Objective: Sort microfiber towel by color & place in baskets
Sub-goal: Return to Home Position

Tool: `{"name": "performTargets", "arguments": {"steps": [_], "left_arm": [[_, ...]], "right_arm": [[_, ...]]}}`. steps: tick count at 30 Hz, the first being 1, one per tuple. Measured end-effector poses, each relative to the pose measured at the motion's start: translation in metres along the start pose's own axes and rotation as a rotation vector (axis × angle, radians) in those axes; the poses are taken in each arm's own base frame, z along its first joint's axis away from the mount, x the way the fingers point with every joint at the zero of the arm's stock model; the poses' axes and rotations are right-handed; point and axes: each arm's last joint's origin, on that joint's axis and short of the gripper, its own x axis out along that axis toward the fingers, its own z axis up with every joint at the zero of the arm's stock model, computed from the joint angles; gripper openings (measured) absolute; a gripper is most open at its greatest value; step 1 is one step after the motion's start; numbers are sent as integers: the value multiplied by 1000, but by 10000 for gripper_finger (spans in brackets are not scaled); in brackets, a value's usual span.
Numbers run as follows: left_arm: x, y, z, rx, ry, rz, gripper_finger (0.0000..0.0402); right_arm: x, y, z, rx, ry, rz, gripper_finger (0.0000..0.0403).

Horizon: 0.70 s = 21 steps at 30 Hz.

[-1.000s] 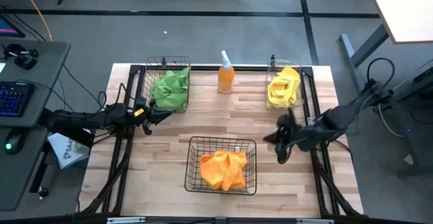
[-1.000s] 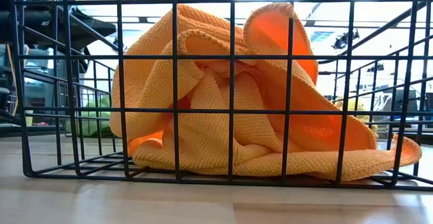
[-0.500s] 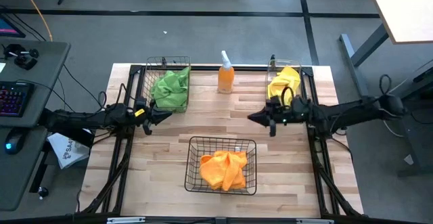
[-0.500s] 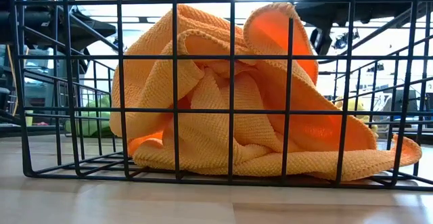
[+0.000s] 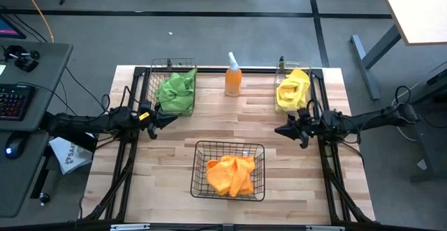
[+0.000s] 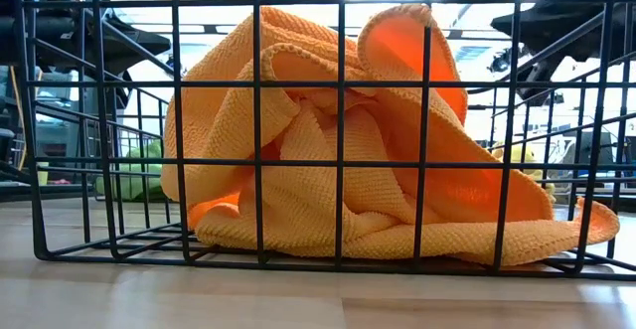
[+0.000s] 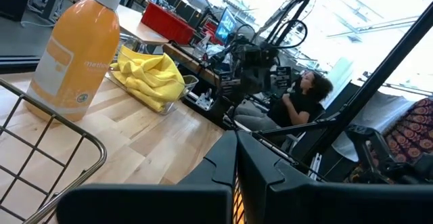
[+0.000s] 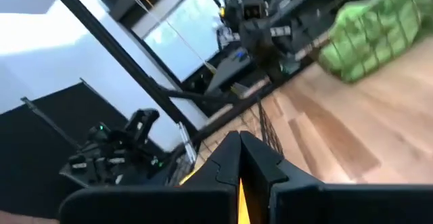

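Note:
All three towels lie in containers. The green towel (image 5: 176, 90) fills the tall black basket (image 5: 151, 84) at far left. The yellow towel (image 5: 293, 88) lies in the clear bin (image 5: 281, 72) at far right. The orange towel (image 5: 230, 174) lies crumpled on the floor of the wide black basket (image 5: 198, 168) at near centre, which fills the low view, with the towel (image 6: 348, 140) behind its wires. My left gripper (image 5: 164, 119) is shut and hovers beside the tall basket's near end. My right gripper (image 5: 279, 130) is shut and sits in front of the clear bin, holding nothing.
An orange spray bottle (image 5: 232, 75) stands at the far edge between the tall basket and the bin. Bare wood (image 5: 230, 119) lies between the two grippers. A person (image 7: 304, 95) sits beyond the table's right side. A desk with keyboard (image 5: 14, 102) stands left of the table.
My right arm has swung from a folded pose near the table's right edge out toward the centre and far side, then drawn back a little toward the right edge. It now lies stretched out level. The towels have stayed where they were.

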Motion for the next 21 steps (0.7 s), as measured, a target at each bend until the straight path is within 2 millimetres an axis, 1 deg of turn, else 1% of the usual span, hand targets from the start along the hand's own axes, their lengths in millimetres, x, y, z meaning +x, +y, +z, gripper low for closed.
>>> {"name": "performTargets", "arguments": {"steps": [3,6,16,21], "left_arm": [[0,0,0,0,0,0,0],[0,0,0,0,0,0,0],[0,0,0,0,-1,0,0],[0,0,0,0,-1,0,0]], "right_arm": [[-4,4,0,-78,-36,3,0],[-7,4,-1,-142,-41,-35,0],[-13,-5,-10,-179,72,-106,0],[-14,-8,-9,-220,73,-135,0]]}}
